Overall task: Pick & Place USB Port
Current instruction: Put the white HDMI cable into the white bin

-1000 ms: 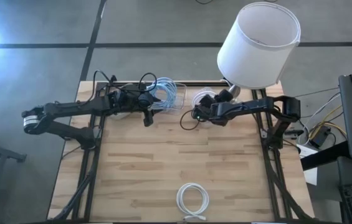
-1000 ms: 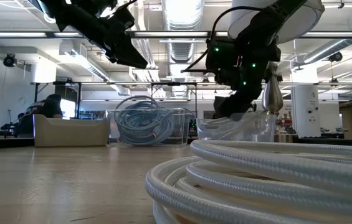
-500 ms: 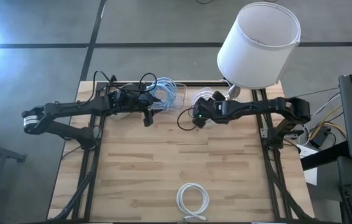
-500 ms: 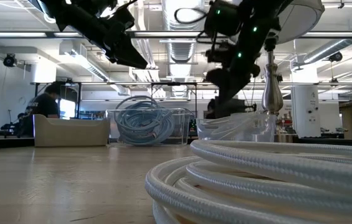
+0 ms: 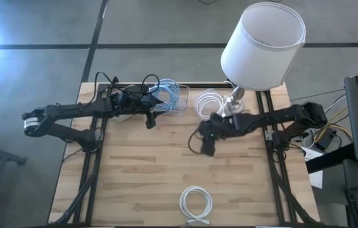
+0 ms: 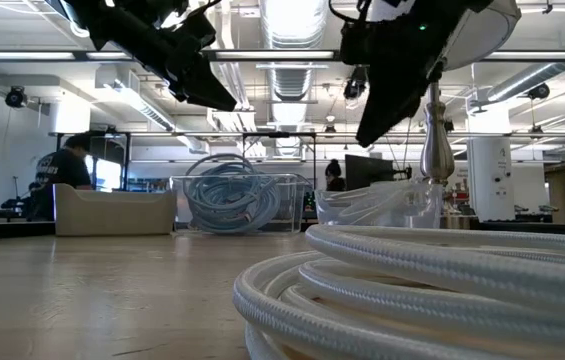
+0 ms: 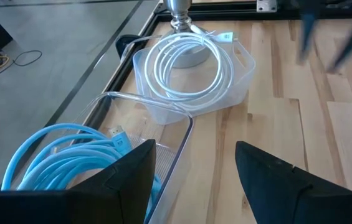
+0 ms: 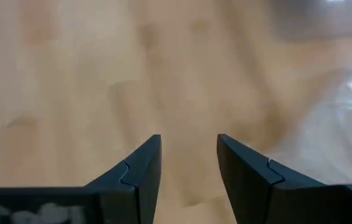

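A white coiled USB cable (image 5: 196,202) lies flat on the wooden table near its near edge and fills the foreground of the low view (image 6: 422,285). My right gripper (image 5: 207,148) hovers open and empty over the table's middle, well above the wood (image 8: 188,152), high in the low view (image 6: 374,130). My left gripper (image 5: 150,122) waits open beside a clear bin of blue cable (image 7: 63,158). A second white cable coil sits in a clear container (image 5: 208,101), also in the left wrist view (image 7: 188,59).
A lamp with a large white shade (image 5: 264,44) stands on its metal base (image 5: 232,104) at the far right, just behind the white-cable container. The blue-cable bin (image 5: 169,95) sits at the far edge. Bare wood lies between my right gripper and the near coil.
My right gripper has pulled away from the white-cable container, swinging toward the table's near edge and rising, its fingers empty. The right wrist view is blurred with motion. The left arm has kept still.
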`<state>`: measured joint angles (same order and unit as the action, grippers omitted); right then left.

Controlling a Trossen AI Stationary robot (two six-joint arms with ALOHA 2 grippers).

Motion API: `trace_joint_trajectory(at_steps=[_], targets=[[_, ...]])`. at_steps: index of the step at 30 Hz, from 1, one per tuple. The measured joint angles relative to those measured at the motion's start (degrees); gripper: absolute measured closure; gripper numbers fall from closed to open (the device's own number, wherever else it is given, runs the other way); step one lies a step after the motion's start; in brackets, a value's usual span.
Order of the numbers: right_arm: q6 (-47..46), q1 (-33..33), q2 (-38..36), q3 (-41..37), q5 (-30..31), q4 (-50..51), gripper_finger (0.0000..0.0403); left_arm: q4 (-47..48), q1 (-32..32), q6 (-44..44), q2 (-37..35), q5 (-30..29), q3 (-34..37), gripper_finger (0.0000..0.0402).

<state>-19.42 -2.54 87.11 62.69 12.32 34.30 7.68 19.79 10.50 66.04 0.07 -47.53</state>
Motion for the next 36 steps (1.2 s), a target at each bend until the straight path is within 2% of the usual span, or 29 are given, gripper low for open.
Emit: trace_joint_trajectory(at_steps=[6, 12, 19, 26, 36], targets=[[-0.2, -6.2, 4.1, -0.4, -9.3, -0.8, 0.0247, 0.1, 0.0, -0.1, 0.0, 0.0, 0.0, 0.0177], [-6.4, -11.8, 9.2, -0.5, -12.8, -1.2, 0.0239, 0.3, 0.0, -0.2, 0.0, 0.0, 0.0, 0.0177], [-13.2, -16.2, 13.5, -0.5, -18.1, -7.3, 0.0239, 0.3, 0.0, -0.2, 0.0, 0.1, 0.0, 0.0177], [-17.1, -19.2, 16.4, -0.3, -18.6, -15.8, 0.0239, 0.3, 0.0, -0.7, 0.0, 0.2, 0.0, 0.0177], [-23.7, -22.7, 20.2, -0.2, -18.8, -20.0, 0.0239, 0.4, 0.0, -0.9, 0.0, 0.2, 0.0, 0.0177]])
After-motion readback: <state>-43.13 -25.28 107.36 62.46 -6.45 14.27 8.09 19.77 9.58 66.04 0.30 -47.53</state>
